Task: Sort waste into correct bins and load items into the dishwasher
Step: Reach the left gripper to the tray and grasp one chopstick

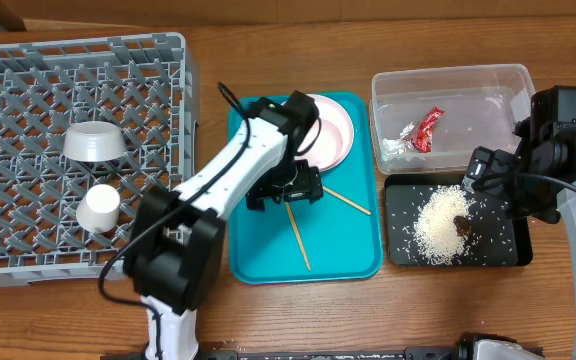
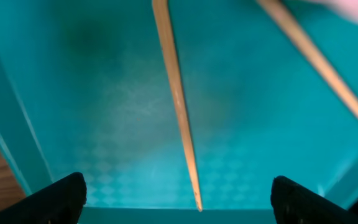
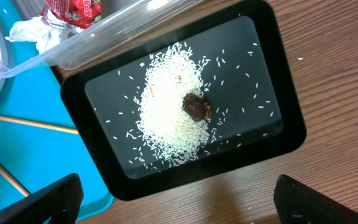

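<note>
My left gripper (image 1: 284, 192) is open low over the teal tray (image 1: 258, 255), straddling one wooden chopstick (image 2: 178, 106); the second chopstick (image 2: 319, 62) lies to its right. Both chopsticks (image 1: 298, 238) show in the overhead view. A pale pink plate (image 1: 333, 135) sits at the tray's far end. A bowl (image 1: 93, 142) and a small cup (image 1: 98, 208) stand upside down in the grey dish rack (image 1: 28, 250). The red-and-silver wrapper (image 1: 426, 130) lies in the clear tub (image 1: 448, 80). Rice (image 3: 166, 112) and a brown lump (image 3: 196, 107) lie in the black tray (image 3: 284, 134). My right gripper (image 3: 176, 202) is open and empty above the table beside that tray.
A few rice grains lie loose on the wooden table (image 3: 328, 68) near the black tray. The dish rack takes up the left side, the teal tray the middle, the tub and black tray the right.
</note>
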